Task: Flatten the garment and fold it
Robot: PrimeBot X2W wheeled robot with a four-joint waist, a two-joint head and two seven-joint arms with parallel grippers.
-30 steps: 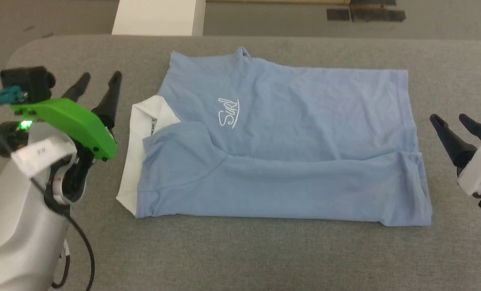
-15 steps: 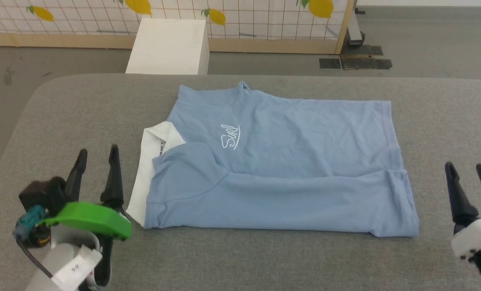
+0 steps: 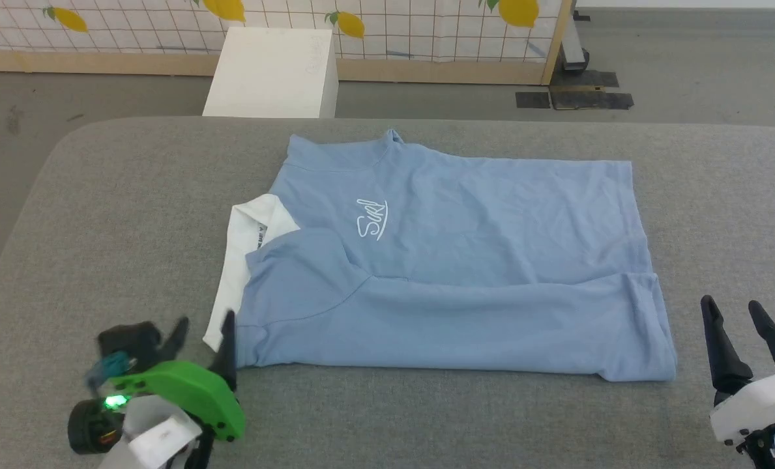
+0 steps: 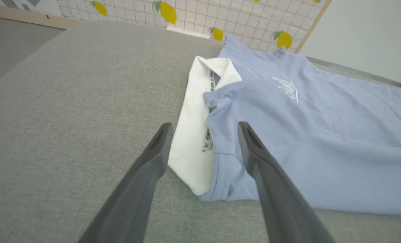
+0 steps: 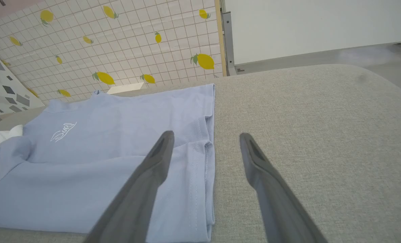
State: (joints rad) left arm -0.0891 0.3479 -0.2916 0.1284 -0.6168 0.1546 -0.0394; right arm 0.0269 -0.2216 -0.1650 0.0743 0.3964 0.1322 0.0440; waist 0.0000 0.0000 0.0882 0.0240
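Note:
The garment, a light blue shirt with a white script logo, lies folded into a rectangle on the grey table, its white collar sticking out at the left end. My left gripper stands open at the garment's near left corner, fingers pointing at it. In the left wrist view the gripper straddles the collar and the blue corner without holding them. My right gripper is open beside the near right corner, just off the cloth. In the right wrist view the garment's hem lies by the right gripper's left finger.
Beyond the table's far edge stand a white box and a lemon-patterned screen with a wooden frame. Dark patches mark the floor. Bare grey table surrounds the garment on all sides.
The camera tilted up after the first frame. Since half a second ago my left gripper has moved in to the garment's near left corner; my right gripper has drawn back a little towards me.

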